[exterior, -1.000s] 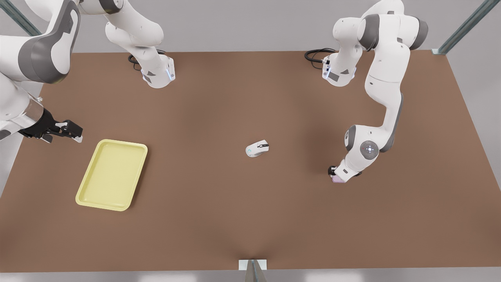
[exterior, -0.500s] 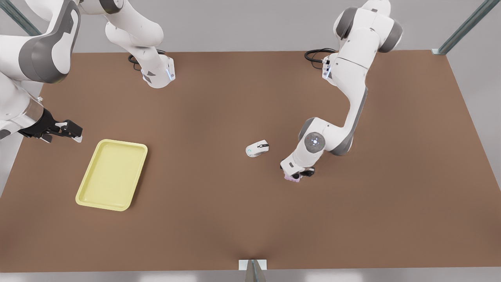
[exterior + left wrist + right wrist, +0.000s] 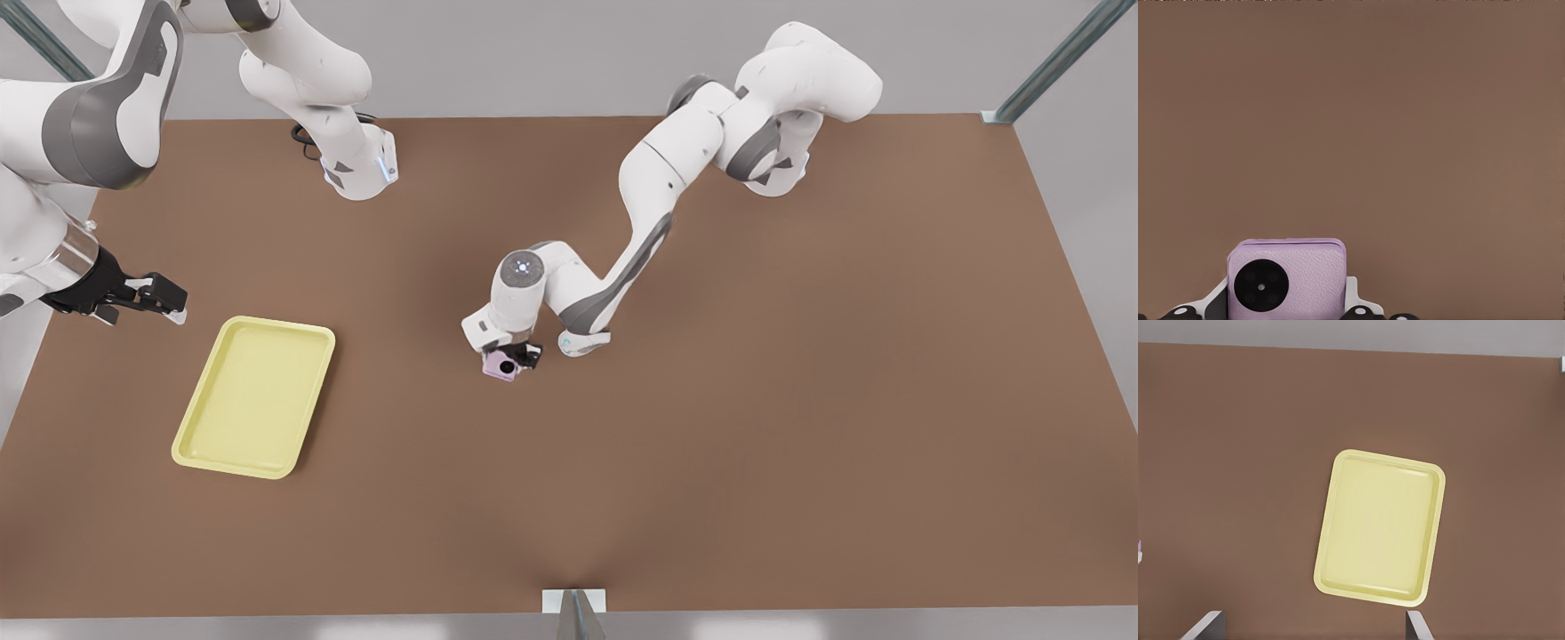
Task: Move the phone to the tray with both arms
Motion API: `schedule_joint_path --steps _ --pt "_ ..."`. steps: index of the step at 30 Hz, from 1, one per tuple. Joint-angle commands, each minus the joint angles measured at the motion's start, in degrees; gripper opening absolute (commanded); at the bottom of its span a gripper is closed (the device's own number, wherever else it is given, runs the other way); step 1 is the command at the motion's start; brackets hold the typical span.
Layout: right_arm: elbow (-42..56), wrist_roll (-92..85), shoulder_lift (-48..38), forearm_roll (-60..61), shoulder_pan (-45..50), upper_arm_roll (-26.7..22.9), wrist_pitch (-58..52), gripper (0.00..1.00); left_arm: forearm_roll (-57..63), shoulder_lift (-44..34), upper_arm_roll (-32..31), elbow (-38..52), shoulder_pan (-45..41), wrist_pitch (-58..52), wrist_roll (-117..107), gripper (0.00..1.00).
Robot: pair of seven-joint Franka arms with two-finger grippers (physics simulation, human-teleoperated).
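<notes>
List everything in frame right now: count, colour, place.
phone: 1, pale pink with a black circle, held above the table's middle by the left hand
tray: 1, pale yellow, flat on the table at the front view's left
mouse: 1, white, on the table mid-scene, partly hidden behind the left arm
table: 1, brown, under everything
left hand: 1, black, shut on the phone
right hand: 1, black, fingers apart, waiting at the front view's left edge beside the tray

Even, diffuse light falls from overhead with no glare. The brown table (image 3: 800,444) carries only soft, faint shadows, darkest under the arm (image 3: 622,258) reaching over its middle. Edges look clean and undistorted.
</notes>
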Motion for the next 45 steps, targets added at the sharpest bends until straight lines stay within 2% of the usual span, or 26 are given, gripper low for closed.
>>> schedule_joint_path --steps 1,4,8,9,15,16,18,19,20,21,23,25,27,28,32,34,37,40,45 --pt "0.0 0.0 -0.1 0.0 0.0 0.0 0.1 1.00 4.1 1.9 0.2 2.0 -0.7 7.5 -15.1 0.80" --pt "0.1 0.0 0.6 0.0 0.0 0.0 0.1 1.00 6.2 4.2 0.0 3.1 -1.2 13.1 -13.9 0.81" --pt "0.0 0.0 0.5 -0.1 -0.3 0.0 1.0 1.00 6.2 4.8 -0.5 3.1 -1.2 14.6 -14.4 0.83" --pt "0.0 0.0 0.4 -0.2 -0.3 0.0 1.0 1.00 6.2 4.9 -0.8 3.1 -1.2 14.7 -14.5 1.00" --pt "0.0 0.3 0.0 0.2 -0.4 0.0 0.4 1.00 5.6 4.6 -1.3 2.4 -1.2 13.8 -14.7 1.00" --pt "0.0 0.5 0.3 0.2 0.0 0.1 0.5 1.00 5.6 3.6 -0.9 2.4 -1.1 8.6 -14.5 1.00" --pt "-0.1 2.8 0.3 0.2 0.2 0.2 0.2 1.00 4.2 -2.7 -1.0 2.2 2.2 -10.0 -7.3 1.00" --pt "-0.4 6.4 0.4 0.2 0.7 0.5 -1.8 1.00 -1.7 -5.5 -0.9 2.2 4.8 -15.7 -0.3 1.00" --pt "-0.3 5.8 1.9 -0.8 5.0 0.5 -4.2 1.00 -7.5 -10.5 -0.4 2.1 10.0 -27.5 8.7 1.00" --pt "-0.6 6.2 2.0 -0.8 6.6 0.5 -4.3 1.00 -7.9 -14.0 -0.3 1.2 15.4 -36.0 9.6 1.00" --pt "-2.9 6.3 3.4 2.0 9.6 0.6 -0.8 1.00 -7.5 -21.4 1.6 0.6 25.4 -47.9 19.1 1.00" --pt "-4.5 7.2 5.5 2.1 14.3 0.5 1.2 1.00 -6.7 -29.2 7.6 -0.2 28.3 -53.6 26.1 1.00" --pt "-4.5 14.3 7.5 2.7 18.8 0.6 3.6 1.00 -1.2 -47.0 0.8 -21.2 38.3 -47.4 31.9 1.00" --pt "-4.5 15.3 8.2 2.7 20.7 0.5 4.6 1.00 1.8 -51.0 -0.8 -26.4 40.6 -44.2 34.3 1.00" --pt "-15.7 33.0 8.6 6.7 24.5 0.5 20.4 1.00 2.2 -48.9 -0.3 -25.0 40.4 -46.5 34.6 1.00" --pt "-16.8 38.7 10.3 6.7 26.0 0.5 20.7 1.00 1.7 -47.8 -0.2 -24.5 40.5 -46.7 34.7 1.00" --pt "-17.6 44.4 13.5 6.7 27.8 0.5 26.9 1.00 1.6 -47.2 -0.2 -24.5 40.5 -46.7 34.7 1.00" --pt "-24.3 46.3 14.2 6.6 28.8 0.5 34.1 1.00 1.7 -47.2 -0.2 -24.5 40.5 -46.7 34.7 1.00" --pt "-23.5 50.5 21.7 7.9 29.7 -0.1 40.7 1.00 1.8 -47.3 -0.2 -24.0 40.5 -46.8 34.7 1.00"
